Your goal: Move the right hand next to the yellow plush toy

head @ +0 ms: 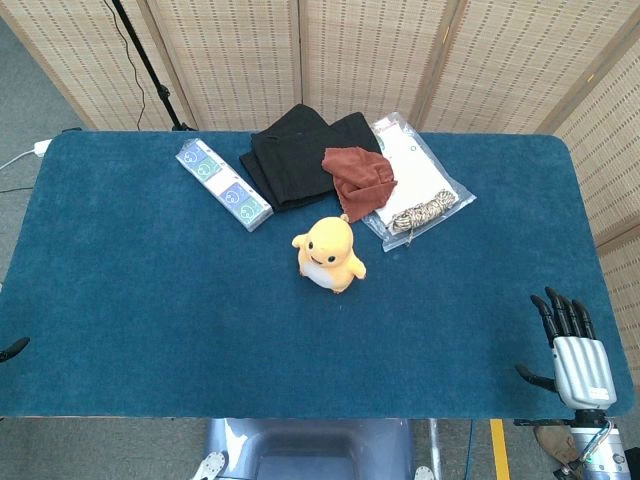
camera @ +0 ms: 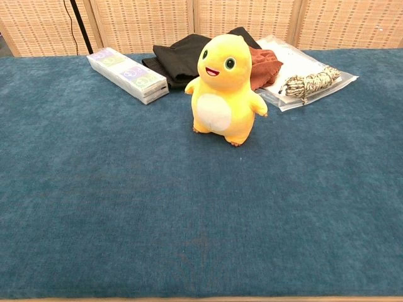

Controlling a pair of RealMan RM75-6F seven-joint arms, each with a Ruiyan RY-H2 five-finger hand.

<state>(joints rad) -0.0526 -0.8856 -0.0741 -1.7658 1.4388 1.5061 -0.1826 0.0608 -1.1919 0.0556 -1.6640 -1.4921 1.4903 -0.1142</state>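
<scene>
Head view: right hand (head: pixel 578 352) at the near right table edge, fingers spread, holding nothing. Yellow plush toy (head: pixel 328 255) stands upright mid-table, well apart, up and to the left of the fingertips. Left hand (head: pixel 12 349) barely shows at the left edge, finger state can't tell; right looks nearer. Chest view: no hands, toy (camera: pixel 224 90) upright, ahead of the black cloth (camera: pixel 181 58).
</scene>
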